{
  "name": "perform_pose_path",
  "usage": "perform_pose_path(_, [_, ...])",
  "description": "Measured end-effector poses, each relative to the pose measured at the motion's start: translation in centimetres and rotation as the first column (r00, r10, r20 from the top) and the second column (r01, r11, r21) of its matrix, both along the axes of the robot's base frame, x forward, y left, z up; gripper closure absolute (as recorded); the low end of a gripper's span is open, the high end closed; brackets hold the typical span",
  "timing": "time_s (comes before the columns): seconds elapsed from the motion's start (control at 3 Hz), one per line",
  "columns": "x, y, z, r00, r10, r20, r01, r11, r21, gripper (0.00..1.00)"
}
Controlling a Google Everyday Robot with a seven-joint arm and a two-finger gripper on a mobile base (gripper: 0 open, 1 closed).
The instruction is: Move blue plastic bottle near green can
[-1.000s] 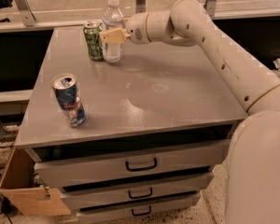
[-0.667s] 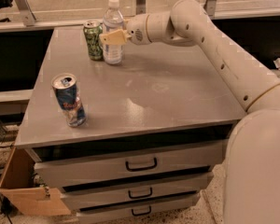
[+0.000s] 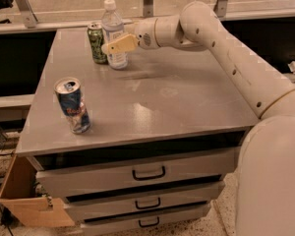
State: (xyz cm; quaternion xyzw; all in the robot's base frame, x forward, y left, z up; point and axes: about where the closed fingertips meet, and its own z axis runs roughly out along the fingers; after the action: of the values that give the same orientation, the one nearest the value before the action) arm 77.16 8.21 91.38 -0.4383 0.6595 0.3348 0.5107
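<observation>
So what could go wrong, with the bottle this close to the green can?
The blue plastic bottle is tall and stands beside the green can; the pincer is at its label, so pulling away sideways may tip it onto the can. Both stand near the far edge of the table and might fall off.

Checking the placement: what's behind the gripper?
The blue plastic bottle, upright beside the green can. The gripper covers part of its label; it is open and not gripping the bottle.
</observation>
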Motion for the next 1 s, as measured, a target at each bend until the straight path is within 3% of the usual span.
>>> perform_pose_path(0.33, [0.1,-0.4,0.1,1.0000,-0.004,0.003,0.004,1.000,-0.001,0.00])
perform_pose_path(0.67, [0.3,-3.6,1.3,0.9991,-0.017,0.039,0.017,1.000,-0.011,0.00])
perform_pose_path(1.0, [0.4,-9.5,3.5,0.9948,-0.039,0.094,0.043,0.999,-0.032,0.00])
